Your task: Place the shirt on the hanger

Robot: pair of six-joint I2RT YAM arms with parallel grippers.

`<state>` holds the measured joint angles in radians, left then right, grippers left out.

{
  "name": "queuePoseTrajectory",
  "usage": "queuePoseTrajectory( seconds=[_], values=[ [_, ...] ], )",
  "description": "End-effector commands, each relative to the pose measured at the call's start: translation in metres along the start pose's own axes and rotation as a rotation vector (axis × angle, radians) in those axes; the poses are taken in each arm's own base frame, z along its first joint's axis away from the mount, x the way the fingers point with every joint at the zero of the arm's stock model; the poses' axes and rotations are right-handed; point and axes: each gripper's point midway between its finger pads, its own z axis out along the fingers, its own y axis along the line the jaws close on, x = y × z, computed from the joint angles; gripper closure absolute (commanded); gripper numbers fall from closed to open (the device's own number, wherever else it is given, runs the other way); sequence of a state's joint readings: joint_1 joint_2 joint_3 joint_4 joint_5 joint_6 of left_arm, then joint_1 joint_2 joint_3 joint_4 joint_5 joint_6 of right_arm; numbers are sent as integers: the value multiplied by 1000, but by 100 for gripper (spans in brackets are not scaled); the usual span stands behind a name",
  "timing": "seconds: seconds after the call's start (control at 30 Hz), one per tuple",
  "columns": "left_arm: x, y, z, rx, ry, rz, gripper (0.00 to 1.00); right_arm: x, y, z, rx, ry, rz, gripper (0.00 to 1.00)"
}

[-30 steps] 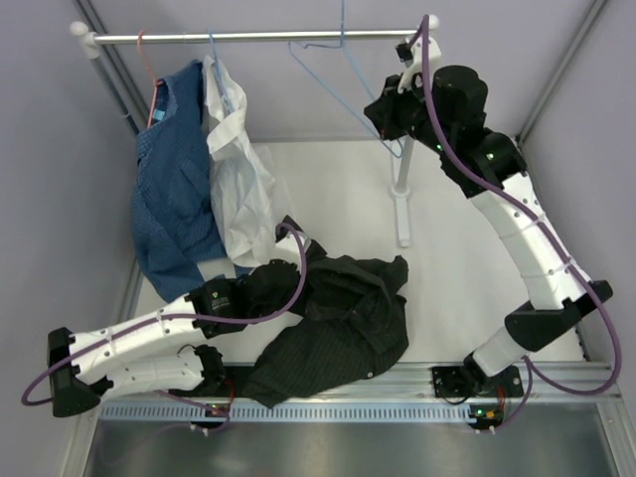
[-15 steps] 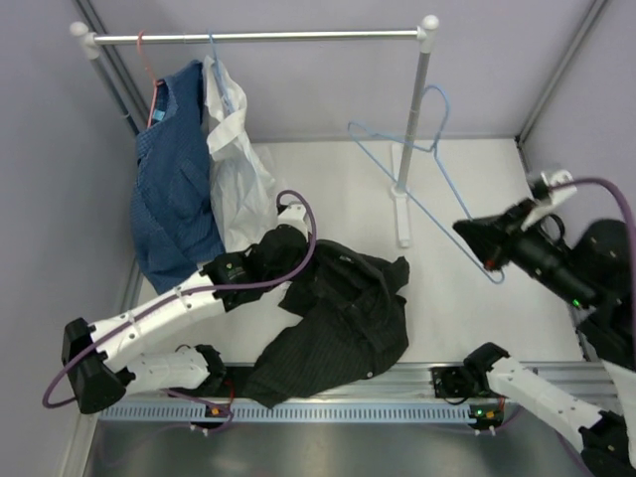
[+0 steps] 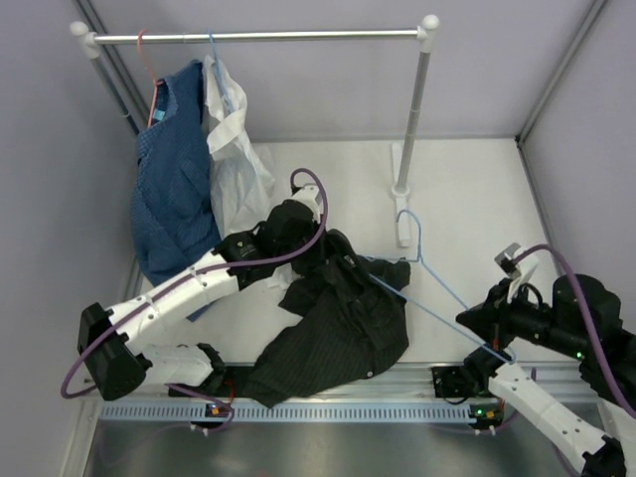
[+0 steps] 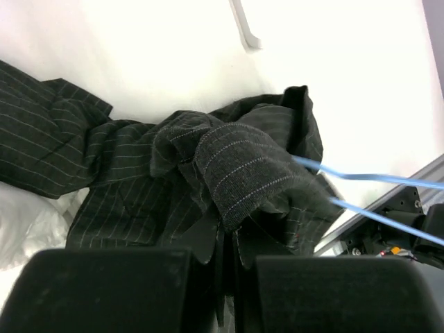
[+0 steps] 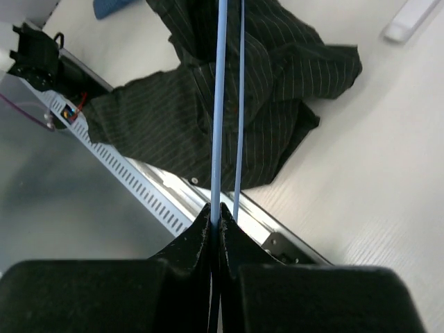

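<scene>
text: none legible | labels: none | brands: none | numbers: none

Pale lilac walls (image 3: pixel 298 89) enclose a white table (image 3: pixel 477 199). Ahead of the left fingers (image 4: pixel 202 243) lies the white foot (image 4: pixel 244 28) of a rack (image 3: pixel 415 109), whose silver rail (image 3: pixel 258 36) spans the back.

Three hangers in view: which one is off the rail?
The bare light-blue wire hanger, clamped in the right gripper, reaching to the black shirt. The orange-red hanger and the white shirt's hanger hang on the rail.
</scene>
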<state>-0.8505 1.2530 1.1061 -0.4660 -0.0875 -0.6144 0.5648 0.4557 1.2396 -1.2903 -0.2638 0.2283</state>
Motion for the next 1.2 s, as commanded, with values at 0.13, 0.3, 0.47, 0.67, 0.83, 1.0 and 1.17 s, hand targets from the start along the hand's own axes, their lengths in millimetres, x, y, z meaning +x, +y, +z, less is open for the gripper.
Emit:
queuePoseTrajectory(
  seconds=[0.13, 0.3, 0.47, 0.67, 0.83, 1.0, 1.17],
  values=[
    [-23, -31, -3, 122, -38, 7, 100, 22, -7, -5, 31, 32, 8, 100],
    [-17, -35, 3, 144, -1, 25, 100, -36, 0, -51, 87, -199, -29, 100],
    [-17, -39, 12, 149, 19, 32, 100, -40, 24, -55, -38, -187, -68, 100],
    [-36, -50, 11, 159, -10, 39, 100, -25, 20, -39, -46, -129, -59, 100],
    [-36, -55, 7, 187, 0, 33, 100, -16, 15, -26, -45, -80, -44, 100],
    [-18, -72, -4, 294, 78, 30, 100, -29, 8, 5, -41, -116, -22, 100],
    [0, -116, -39, 510, 149, 127, 100, -50, 15, 37, -115, -142, -46, 100]
  ],
)
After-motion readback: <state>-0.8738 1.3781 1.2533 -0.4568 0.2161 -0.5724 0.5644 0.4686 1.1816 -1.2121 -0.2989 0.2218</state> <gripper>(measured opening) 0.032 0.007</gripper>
